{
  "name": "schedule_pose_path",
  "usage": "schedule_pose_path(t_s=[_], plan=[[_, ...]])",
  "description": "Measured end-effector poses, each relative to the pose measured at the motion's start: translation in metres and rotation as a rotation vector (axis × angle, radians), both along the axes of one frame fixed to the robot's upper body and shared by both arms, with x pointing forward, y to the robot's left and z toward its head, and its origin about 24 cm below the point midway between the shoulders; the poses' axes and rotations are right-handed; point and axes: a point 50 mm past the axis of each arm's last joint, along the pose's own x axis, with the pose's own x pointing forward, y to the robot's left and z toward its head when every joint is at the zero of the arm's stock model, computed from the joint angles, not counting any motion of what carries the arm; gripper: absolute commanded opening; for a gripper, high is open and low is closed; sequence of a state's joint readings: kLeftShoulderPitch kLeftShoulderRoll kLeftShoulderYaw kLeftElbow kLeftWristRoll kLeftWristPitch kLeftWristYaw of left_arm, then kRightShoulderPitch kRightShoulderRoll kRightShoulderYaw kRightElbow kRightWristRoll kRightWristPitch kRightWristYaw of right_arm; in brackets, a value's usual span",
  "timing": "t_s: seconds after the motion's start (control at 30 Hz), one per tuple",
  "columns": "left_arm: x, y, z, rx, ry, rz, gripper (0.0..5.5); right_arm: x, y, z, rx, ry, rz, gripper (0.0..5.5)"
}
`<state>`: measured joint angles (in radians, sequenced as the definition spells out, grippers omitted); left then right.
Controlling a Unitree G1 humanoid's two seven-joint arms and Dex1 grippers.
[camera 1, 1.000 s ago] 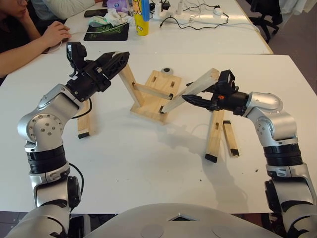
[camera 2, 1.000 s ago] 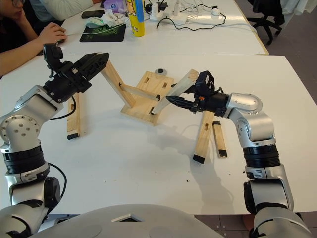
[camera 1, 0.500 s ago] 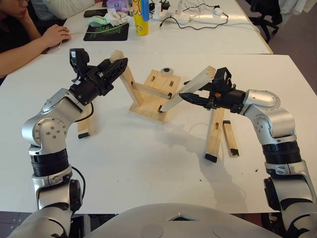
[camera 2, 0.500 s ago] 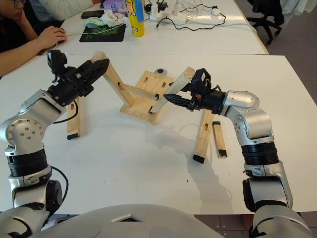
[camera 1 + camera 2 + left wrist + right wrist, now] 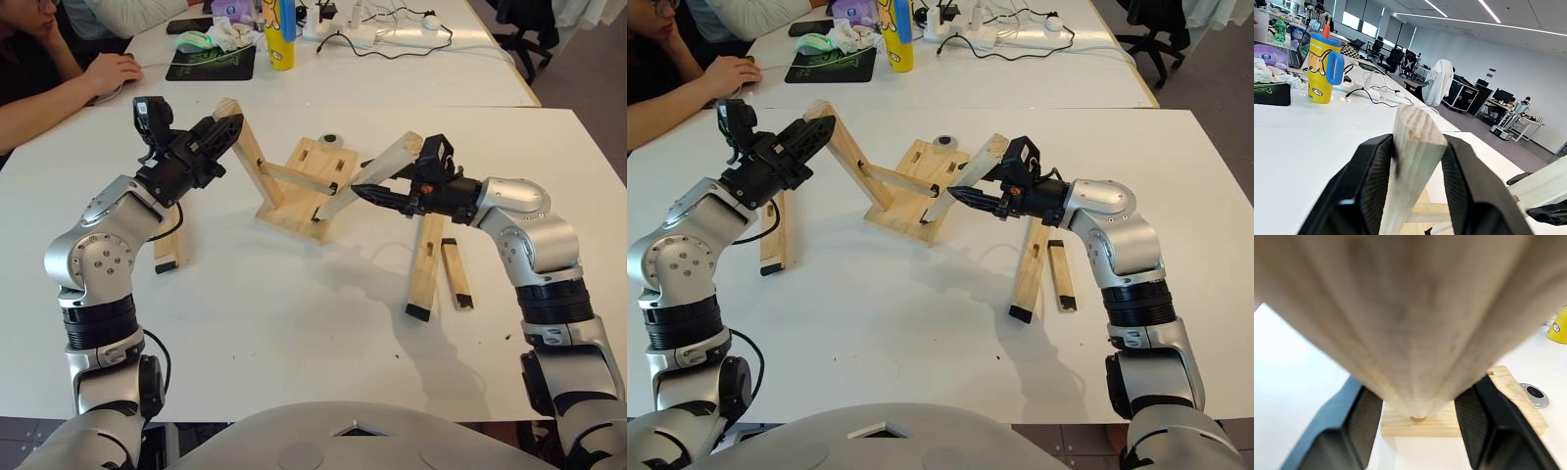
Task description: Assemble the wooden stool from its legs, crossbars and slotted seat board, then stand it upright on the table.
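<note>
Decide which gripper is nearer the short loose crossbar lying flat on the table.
Right. The right gripper, clamped on a raised leg, hovers just beyond the crossbar, toward the seat board. The left gripper holds the opposite leg, far off on the other side.

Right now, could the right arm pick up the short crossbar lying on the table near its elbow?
Probably not: the right gripper is shut on a stool leg, so it is occupied. The crossbar itself lies uncovered.
</note>
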<state>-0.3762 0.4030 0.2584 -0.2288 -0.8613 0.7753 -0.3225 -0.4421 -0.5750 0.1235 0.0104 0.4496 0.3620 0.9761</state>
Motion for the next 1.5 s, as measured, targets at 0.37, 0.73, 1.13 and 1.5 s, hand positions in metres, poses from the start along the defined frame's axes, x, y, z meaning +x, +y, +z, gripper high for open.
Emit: schedule_pose_path(t_s=[0.37, 0.73, 1.13, 1.5], plan=[[0.000, 0.000, 0.000, -0.001, 0.003, 0.012, 1.46, -0.002, 0.009, 0.007, -0.072, 0.001, -0.001, 2.05], [-0.005, -0.001, -0.003, -0.011, 0.002, 0.034, 1.41, 0.004, 0.014, 0.018, -0.122, 0.085, -0.015, 2.05], [-0.009, 0.000, -0.007, -0.030, -0.002, 0.058, 1.41, 0.005, 0.024, 0.022, -0.194, 0.032, 0.036, 2.05], [-0.017, -0.005, -0.009, -0.052, -0.015, 0.093, 1.41, 0.024, 0.027, 0.032, -0.242, 0.085, 0.093, 2.05]])
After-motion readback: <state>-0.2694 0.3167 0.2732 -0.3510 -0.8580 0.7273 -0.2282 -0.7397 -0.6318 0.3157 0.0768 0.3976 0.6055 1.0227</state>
